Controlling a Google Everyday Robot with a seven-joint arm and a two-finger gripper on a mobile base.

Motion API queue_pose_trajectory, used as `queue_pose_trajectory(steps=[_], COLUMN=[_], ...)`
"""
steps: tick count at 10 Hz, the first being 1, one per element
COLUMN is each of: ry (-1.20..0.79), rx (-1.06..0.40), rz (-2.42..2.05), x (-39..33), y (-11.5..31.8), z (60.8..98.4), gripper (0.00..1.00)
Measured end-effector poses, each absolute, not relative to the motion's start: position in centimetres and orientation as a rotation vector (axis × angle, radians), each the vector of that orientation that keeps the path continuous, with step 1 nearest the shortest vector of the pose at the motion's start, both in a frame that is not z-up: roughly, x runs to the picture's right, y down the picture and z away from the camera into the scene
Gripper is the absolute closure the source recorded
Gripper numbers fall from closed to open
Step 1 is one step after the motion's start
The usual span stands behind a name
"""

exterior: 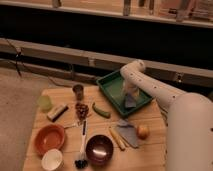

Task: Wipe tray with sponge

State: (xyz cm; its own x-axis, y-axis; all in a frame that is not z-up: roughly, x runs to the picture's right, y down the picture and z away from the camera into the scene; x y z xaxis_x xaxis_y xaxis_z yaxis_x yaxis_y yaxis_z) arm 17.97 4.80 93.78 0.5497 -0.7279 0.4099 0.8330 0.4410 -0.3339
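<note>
pincer (128,95) at sponge (130,103) in tray (111,85)

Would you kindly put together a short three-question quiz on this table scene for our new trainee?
1. True or false: the gripper is down over the tray.
2. The sponge lies: A) inside the tray, under the gripper; B) beside the brush; C) on the floor.
3. Fill in: the bowl at the table's front left in the camera view is coloured ___.

Key: 1 true; 2 A; 3 orange.
</note>
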Motion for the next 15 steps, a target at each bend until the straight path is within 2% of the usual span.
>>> queue_pose_trajectory(steps=[9,15], ry=[-0.236,-0.279], rx=[-0.489,-0.485], rz=[-0.966,-1.099], x=[15.2,7.4], y=[4.3,2.8], z=[96.2,97.2], gripper=[1.00,1.00])
